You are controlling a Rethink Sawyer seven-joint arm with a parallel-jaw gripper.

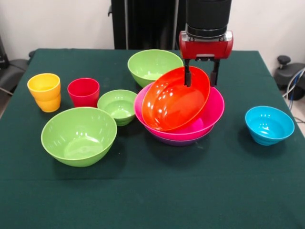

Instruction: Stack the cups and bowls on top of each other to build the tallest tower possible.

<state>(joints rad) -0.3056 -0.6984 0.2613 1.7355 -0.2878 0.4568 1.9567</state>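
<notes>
The large lime green bowl (79, 136) sits nearest the table's front edge, left of centre, upright and empty. Largest of all is the tower (181, 112) at the middle of the table (152, 191): a purple bowl (178, 141) shows only as a sliver under the hot pink bowl (209, 117), and in the pink one lies the orange bowl (175, 99), tipped steeply so that its mouth faces the front-left. The gripper (201, 76) comes down from above with its fingers astride the orange bowl's raised far rim, one inside and one outside; they appear to pinch that rim, though the contact itself is hard to make out. A second large green bowl (153, 66) stands just behind the tower toward the back edge. The sky blue bowl (269, 125) sits well apart near the right edge. The small green bowl (118, 106) is just beside the pink bowl's left side. The yellow cup (45, 91) and red cup (84, 92) stand upright side by side toward the left edge.

The likely step is seating the orange bowl flat. The risk lies in its tilt: let go now, it could rock, slide over the pink rim and knock the small green bowl; a push off-centre could shift the whole pile
</notes>
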